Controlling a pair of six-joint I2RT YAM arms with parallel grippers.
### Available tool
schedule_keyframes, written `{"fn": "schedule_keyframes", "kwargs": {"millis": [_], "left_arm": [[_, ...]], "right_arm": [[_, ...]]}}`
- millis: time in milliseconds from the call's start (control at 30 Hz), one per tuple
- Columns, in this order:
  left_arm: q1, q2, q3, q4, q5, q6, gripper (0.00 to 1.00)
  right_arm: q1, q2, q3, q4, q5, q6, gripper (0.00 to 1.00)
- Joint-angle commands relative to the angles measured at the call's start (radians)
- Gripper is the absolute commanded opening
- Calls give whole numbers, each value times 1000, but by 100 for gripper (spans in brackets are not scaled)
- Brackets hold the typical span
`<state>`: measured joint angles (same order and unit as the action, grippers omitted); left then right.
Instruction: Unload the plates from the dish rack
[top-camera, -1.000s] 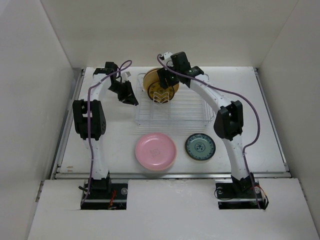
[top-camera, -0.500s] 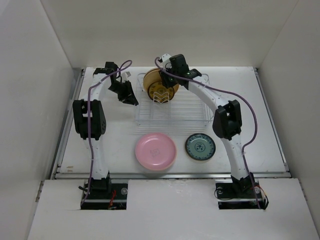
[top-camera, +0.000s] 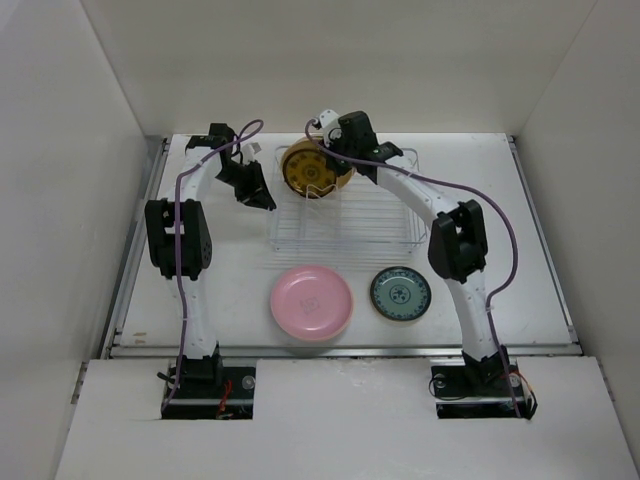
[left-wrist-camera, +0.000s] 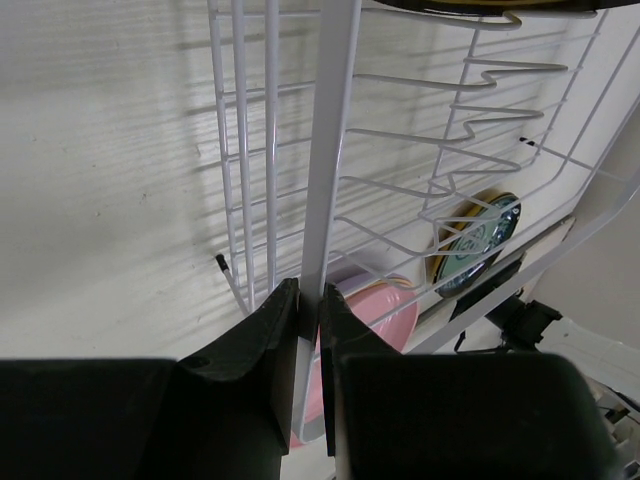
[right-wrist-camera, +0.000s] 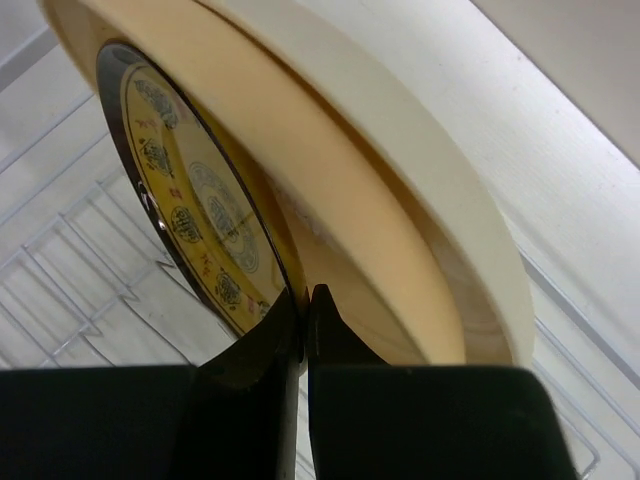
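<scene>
Right gripper (right-wrist-camera: 303, 296) pinches the glossy patterned plate (right-wrist-camera: 190, 215); left gripper (left-wrist-camera: 310, 303) apparently clamps the wire rack (left-wrist-camera: 331, 100).

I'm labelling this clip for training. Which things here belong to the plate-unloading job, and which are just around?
Part of the job: dish rack; brown-gold plate in the right gripper; cream plate beside it; pink plate and teal plate on the table; left gripper clamped on the rack.

Just there: purple cables; white walls.
</scene>
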<state>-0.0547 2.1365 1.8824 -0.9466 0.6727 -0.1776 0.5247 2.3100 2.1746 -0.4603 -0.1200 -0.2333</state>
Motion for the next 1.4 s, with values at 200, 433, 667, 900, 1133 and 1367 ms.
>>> {"fn": "schedule_keyframes", "kwargs": {"millis": [200,433,667,900,1133,1367], "left_arm": [[10,34,1,-12,-32,-45,0],[10,34,32,-12,-32,-45,0],[38,43,23,0,-4,-54,0],[79,43,-8,-3,-4,-54,0],[79,19,-35,-12,-15,-54,0],[88,8,-37,-12,13,-54,0]], "right_arm": [[98,-243,-178,156,229,-145,0],[135,-256,-274,201,476,-261,0],[178,-388,-361,282,548,-204,0],[136,-604,-398,95,340,241,0],[49,-890,-774,-92,30,615,0],[-84,-1302,-1297,-181,-158,853,0]]}}
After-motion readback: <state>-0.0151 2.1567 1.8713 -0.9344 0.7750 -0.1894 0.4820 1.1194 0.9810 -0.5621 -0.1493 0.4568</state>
